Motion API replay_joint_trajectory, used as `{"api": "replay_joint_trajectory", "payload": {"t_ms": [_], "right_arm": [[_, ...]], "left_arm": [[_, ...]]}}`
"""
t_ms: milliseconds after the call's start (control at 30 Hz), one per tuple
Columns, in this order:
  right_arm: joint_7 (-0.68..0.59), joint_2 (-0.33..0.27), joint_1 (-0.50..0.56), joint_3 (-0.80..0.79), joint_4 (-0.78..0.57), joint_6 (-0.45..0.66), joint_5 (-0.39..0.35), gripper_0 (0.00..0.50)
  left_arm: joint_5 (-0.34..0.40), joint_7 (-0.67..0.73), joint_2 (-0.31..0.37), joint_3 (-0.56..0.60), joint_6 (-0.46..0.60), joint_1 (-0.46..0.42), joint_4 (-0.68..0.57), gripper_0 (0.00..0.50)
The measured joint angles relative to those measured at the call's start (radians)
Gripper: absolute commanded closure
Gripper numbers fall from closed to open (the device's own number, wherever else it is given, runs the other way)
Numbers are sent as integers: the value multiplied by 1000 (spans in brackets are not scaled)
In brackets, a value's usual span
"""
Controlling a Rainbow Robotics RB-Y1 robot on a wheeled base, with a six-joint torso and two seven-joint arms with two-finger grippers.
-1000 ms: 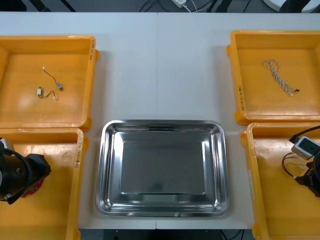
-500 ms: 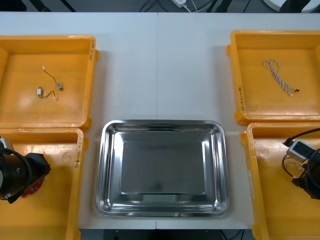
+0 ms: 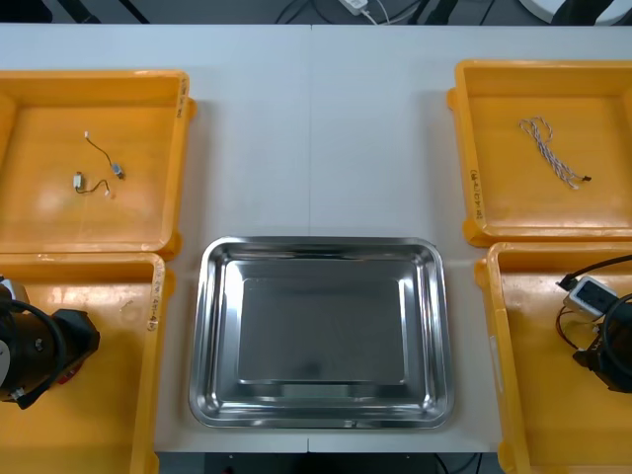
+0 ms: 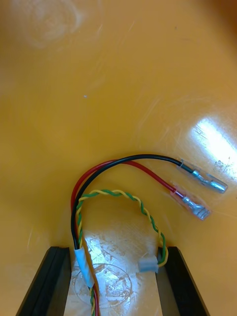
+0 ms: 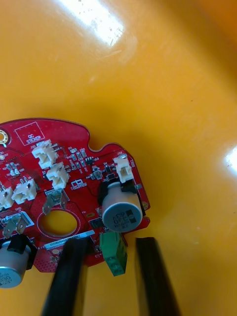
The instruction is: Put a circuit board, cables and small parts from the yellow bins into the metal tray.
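- The left gripper (image 5: 111, 284) is down in the near-left yellow bin (image 3: 128, 306). Its black fingers (image 5: 69, 276) stand apart and are not clamped, with a gap between each finger and what sits between them.
- Between those fingers sits the green connector block (image 5: 113, 253) on the edge of the round red circuit board (image 5: 64, 168). One finger overlaps the board's rim just beside the block.
- The board lies flat on the bin floor with its white sockets and a grey capacitor (image 5: 121, 212) facing up.
- The right gripper (image 4: 111, 291) is low in the near-right yellow bin (image 3: 538, 395), its fingers wide apart and gripping nothing.
- The cable bundle (image 4: 123, 160), made of red and black wires plus a twisted yellow-and-green pair, arches out from between those fingers.
- The bundle's white sleeve (image 4: 81, 266) is just beside one finger, and its small white plug (image 4: 148, 264) is just beside the other.
- The red and black wires end in metal terminals (image 4: 210, 183) resting on the bin floor beyond the fingertips.
- The metal tray (image 3: 212, 336) sits on the table (image 3: 316, 128) between the two near bins, bare and shiny, well apart from both grippers.
- The far-left yellow bin (image 3: 59, 222) holds small metal parts (image 3: 78, 181) on thin wires.
- The far-right yellow bin (image 3: 513, 202) holds a twisted blue and white cable (image 3: 551, 153).
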Motion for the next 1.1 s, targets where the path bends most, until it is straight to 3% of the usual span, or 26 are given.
{"api": "replay_joint_trajectory", "payload": {"t_ms": [233,267,300,333,367,900,1100], "right_arm": [[0,0,0,8,0,-15,4,15],[0,0,0,8,0,-16,4,106],[0,0,0,8,0,-15,4,232],[0,0,0,9,0,-15,4,426],[0,0,0,11,-1,-16,4,500],[0,0,0,14,-3,-23,4,500],[0,0,0,13,-4,-21,3,500]], "left_arm": [[0,0,0,0,-3,1,0,500],[0,0,0,0,-5,1,0,500],[0,0,0,0,-6,2,0,500],[0,0,0,0,-8,2,0,500],[0,0,0,0,-8,3,0,500],[1,0,0,2,-6,3,0,500],[32,0,0,34,63,3,-2,500]]}}
